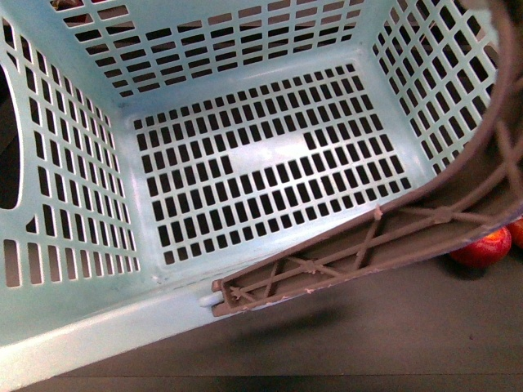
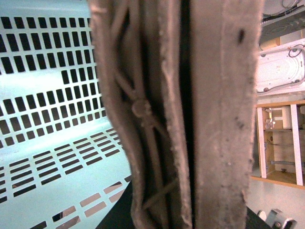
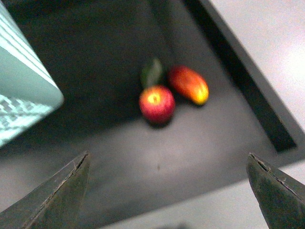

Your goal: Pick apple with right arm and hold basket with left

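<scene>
You are holding the right tool [image 3: 167, 155] wide open and empty, well short of the unpicked apple [image 3: 157, 103] lying on the desk [image 3: 95, 138] ahead of it, while the handle [image 2: 143, 109] of the basket [image 1: 73, 327] is crowding the left tool, whose grip I cannot tell.

From the front, bare table [image 1: 368, 339] lies open at the apple's [image 1: 482, 247] six o'clock; the basket handle [image 1: 368, 245] bars twelve, a second red fruit [image 1: 516, 233] crowds three.
</scene>
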